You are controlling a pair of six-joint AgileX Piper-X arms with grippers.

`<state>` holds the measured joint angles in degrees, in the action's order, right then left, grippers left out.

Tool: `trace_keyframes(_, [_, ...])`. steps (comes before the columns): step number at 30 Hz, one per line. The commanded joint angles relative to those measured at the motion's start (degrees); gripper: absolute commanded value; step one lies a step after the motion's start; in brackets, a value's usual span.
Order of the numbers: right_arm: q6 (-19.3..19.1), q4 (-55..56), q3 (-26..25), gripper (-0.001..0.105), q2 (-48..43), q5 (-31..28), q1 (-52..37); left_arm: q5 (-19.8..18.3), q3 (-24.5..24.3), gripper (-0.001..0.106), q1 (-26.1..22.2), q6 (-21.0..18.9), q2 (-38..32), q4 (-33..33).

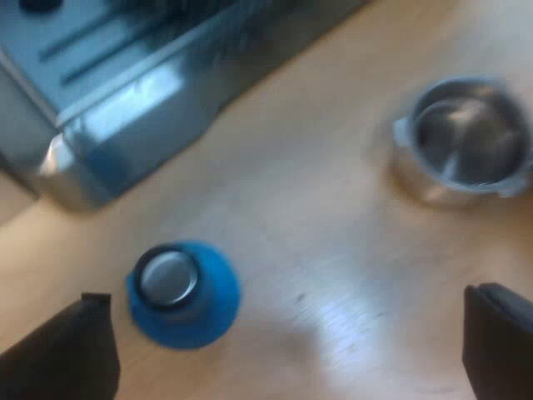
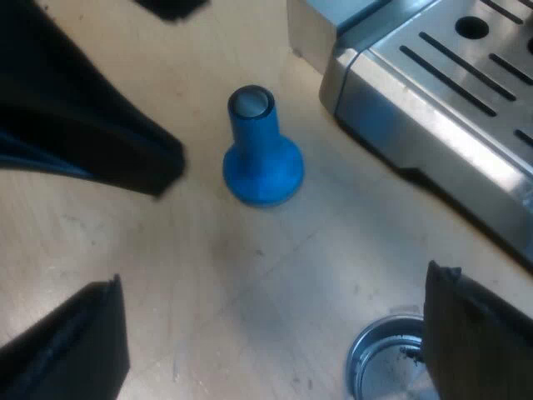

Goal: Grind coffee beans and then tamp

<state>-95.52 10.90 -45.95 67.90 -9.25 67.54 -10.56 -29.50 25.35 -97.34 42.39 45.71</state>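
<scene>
The left end effector (image 1: 283,354) is hanging open over the worktop (image 1: 333,242), its two black fingers (image 1: 58,354) spread wide and gripping nothing. The right end effector (image 2: 275,350) is hanging open in the same way, with bare wood and the edge of the metal holder between its tips. The worktop is showing as pale wood, with a soft sheen of light lying across it.

The blue tamper (image 1: 183,292) is standing upright on its broad end, silver cap facing up. It is touching neither end effector, though one finger of the left one is sitting just beside it. The metal holder (image 1: 466,142) is resting on the wood well apart from the tamper, its round basket facing up. Seen from the right wrist, a right finger is covering part of its rim, and a few dark specks are lying inside.

The espresso machine (image 1: 125,100) is standing near the tamper, the steel corner of its slotted drip tray (image 2: 466,67) jutting toward it.
</scene>
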Motion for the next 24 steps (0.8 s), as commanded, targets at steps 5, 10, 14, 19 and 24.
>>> trace_keyframes(5, [-1.1,-1.8,-0.3,0.074,2.0,0.6,0.1,5.3,-0.3,0.085,0.0,-0.1,8.5,-4.4])
trace_keyframes(10, [-1.1,-1.8,-0.2,0.074,2.0,0.5,1.4,6.1,-0.3,0.085,0.0,-0.1,14.2,-7.1])
trace_keyframes(14, [-1.1,-1.8,-0.2,0.074,2.0,0.3,3.0,6.1,-0.3,0.085,0.0,0.0,19.3,-8.5])
trace_keyframes(19, [-1.1,-1.8,-0.2,0.074,2.0,-0.4,3.6,6.1,-0.3,0.085,0.0,0.4,23.4,-9.9])
trace_keyframes(24, [-1.1,-1.8,-0.2,0.074,2.0,-2.6,3.6,6.1,-0.3,0.085,0.0,2.0,24.2,-10.3])
